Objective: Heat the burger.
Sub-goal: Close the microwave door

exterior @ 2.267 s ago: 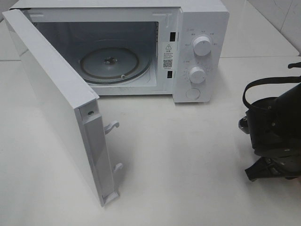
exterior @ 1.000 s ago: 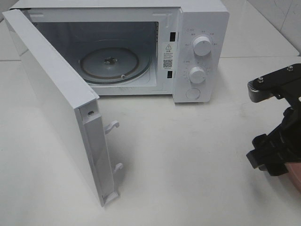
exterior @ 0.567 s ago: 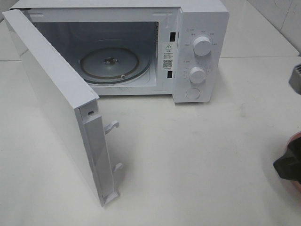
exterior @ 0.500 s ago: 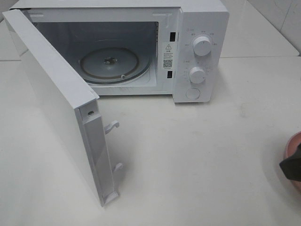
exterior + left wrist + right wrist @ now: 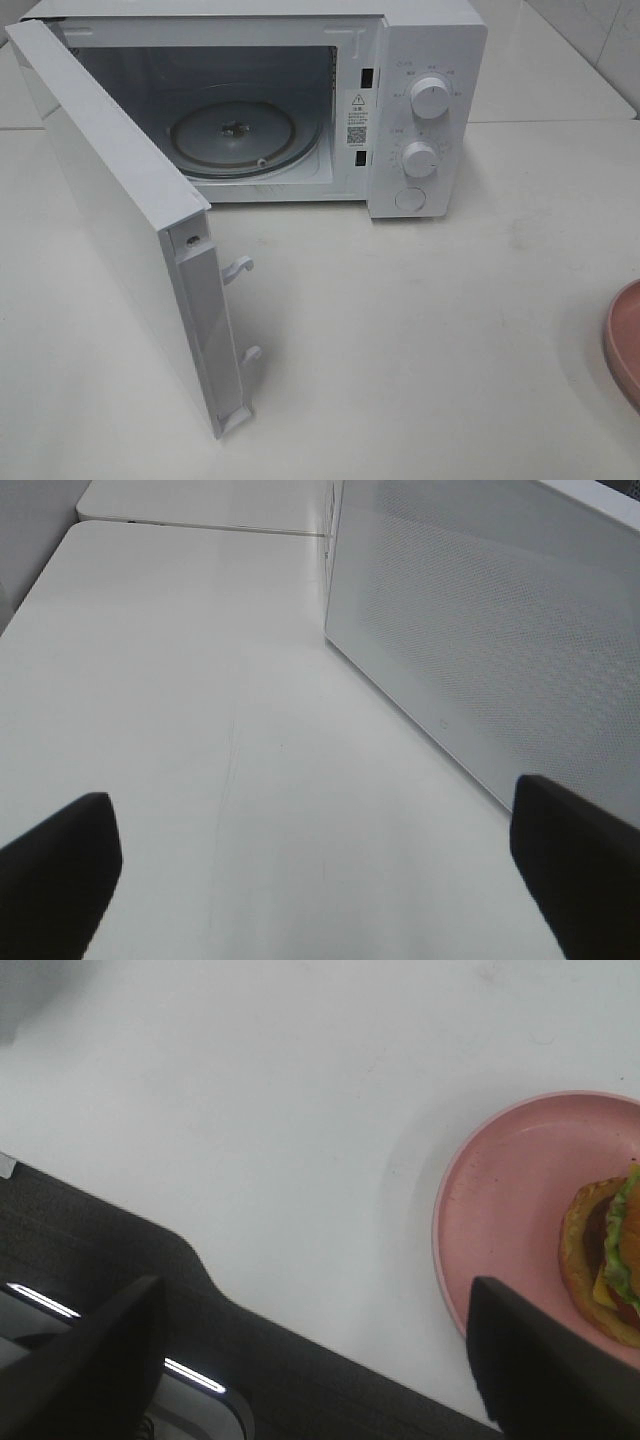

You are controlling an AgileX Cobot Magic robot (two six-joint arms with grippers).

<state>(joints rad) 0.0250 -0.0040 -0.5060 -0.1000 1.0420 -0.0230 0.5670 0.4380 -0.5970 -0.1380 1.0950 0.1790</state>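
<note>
Since a moment ago my right pincer (image 5: pixel 320 1360) has left the overhead view; jaws wide, empty, above the burger (image 5: pixel 606 1260) on its pink plate (image 5: pixel 500 1200). Next: descend, grasp it, carry it to the open microwave (image 5: pixel 300 110).

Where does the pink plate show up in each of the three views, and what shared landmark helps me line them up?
Exterior high: only the rim of the pink plate shows, at the right edge, low, on the white table.
Left wrist: not in it; that view shows the microwave door and bare table.
Right wrist: right side of the picture, with the burger on it, cut off by the edge.
Shared landmark: the white table appears in all three.
</note>
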